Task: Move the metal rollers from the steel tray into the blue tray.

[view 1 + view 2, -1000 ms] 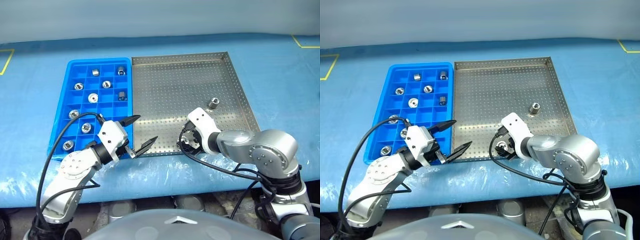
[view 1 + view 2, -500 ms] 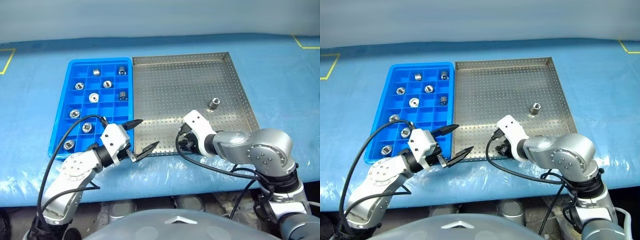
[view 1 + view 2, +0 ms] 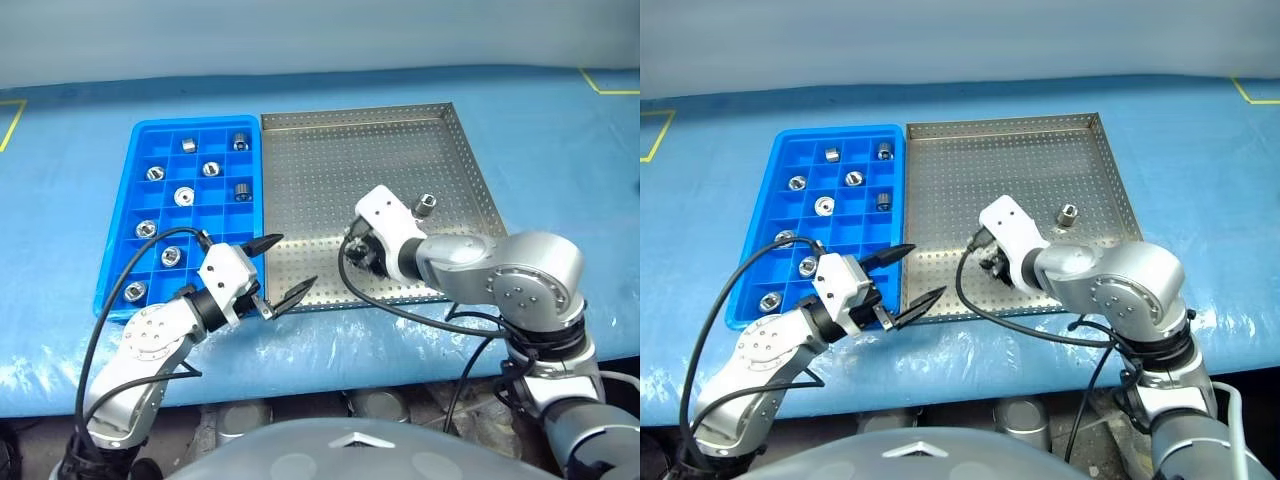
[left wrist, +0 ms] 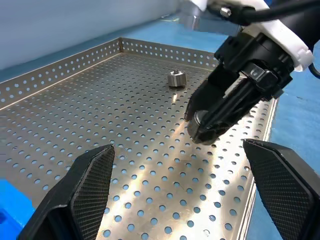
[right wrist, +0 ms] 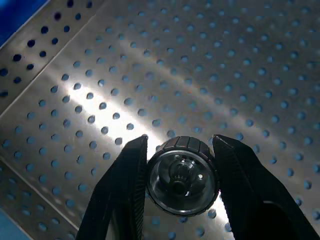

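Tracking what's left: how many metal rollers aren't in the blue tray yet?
2. One roller sits loose on the steel tray toward its right side; the other roller is clamped in the right end effector over the tray's front. The arm could hide another.

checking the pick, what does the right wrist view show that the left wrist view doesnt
Right wrist view: the roller end-on, its central hole facing the camera, clamped between the right gripper's fingers. Left wrist view: the left gripper open, and another roller standing loose farther off. Both: the steel tray and the held roller above it.
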You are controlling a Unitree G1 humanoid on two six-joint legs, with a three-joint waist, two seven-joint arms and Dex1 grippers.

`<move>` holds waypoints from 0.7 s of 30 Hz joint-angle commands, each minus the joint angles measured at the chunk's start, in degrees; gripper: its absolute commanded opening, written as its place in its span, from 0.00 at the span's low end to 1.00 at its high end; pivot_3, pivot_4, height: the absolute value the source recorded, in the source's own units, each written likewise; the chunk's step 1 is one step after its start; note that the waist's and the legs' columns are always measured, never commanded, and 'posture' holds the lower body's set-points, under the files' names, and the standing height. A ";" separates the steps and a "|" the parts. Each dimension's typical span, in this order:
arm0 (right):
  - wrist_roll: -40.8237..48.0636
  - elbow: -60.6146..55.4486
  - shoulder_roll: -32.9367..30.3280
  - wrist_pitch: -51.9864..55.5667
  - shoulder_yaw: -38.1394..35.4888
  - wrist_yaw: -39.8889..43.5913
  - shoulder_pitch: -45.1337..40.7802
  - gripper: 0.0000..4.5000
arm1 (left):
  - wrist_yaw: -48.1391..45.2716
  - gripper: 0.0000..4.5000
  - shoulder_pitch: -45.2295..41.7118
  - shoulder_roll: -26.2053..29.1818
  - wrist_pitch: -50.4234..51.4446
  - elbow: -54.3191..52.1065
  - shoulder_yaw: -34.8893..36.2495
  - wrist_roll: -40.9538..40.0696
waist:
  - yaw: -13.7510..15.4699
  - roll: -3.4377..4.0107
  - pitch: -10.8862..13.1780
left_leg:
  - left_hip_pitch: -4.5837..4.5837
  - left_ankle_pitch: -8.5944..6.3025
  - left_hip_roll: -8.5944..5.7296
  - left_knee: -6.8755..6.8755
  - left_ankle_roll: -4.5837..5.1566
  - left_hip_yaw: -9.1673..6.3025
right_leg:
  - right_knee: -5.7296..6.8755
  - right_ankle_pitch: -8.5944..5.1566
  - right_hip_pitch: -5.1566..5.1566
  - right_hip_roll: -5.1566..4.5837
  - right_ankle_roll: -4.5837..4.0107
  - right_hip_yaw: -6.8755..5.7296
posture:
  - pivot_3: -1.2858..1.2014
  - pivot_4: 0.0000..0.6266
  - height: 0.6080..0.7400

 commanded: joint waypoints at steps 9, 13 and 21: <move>-23.37 22.61 17.80 -37.71 11.86 11.05 -9.82 0.38 | 15.47 1.00 8.91 -8.03 -3.01 -7.53 12.65 4.96 | 2.34 -0.01 0.00 | -0.03 0.01 0.01 -0.14 -0.02 -0.05 | 0.02 0.14 -0.09 -0.03 -0.30 -0.06 | 0.61 0.24 1.00; -27.69 31.90 24.42 -47.69 13.08 16.27 -11.42 0.38 | 17.28 1.00 15.10 -10.13 -4.69 -9.89 15.47 5.98 | 4.53 -0.01 0.00 | -0.03 0.03 0.01 -0.15 -0.08 -0.06 | 0.03 0.14 -0.10 -0.05 -0.32 -0.10 | 0.63 0.24 1.00; -32.30 46.33 31.66 -59.72 12.51 25.51 -11.03 0.38 | 16.65 1.00 23.48 -11.45 -6.95 -11.28 13.98 6.44 | 8.32 -0.02 0.00 | 0.01 0.06 0.01 -0.15 -0.12 -0.07 | 0.04 0.10 -0.08 -0.05 -0.38 -0.15 | 0.66 0.24 1.00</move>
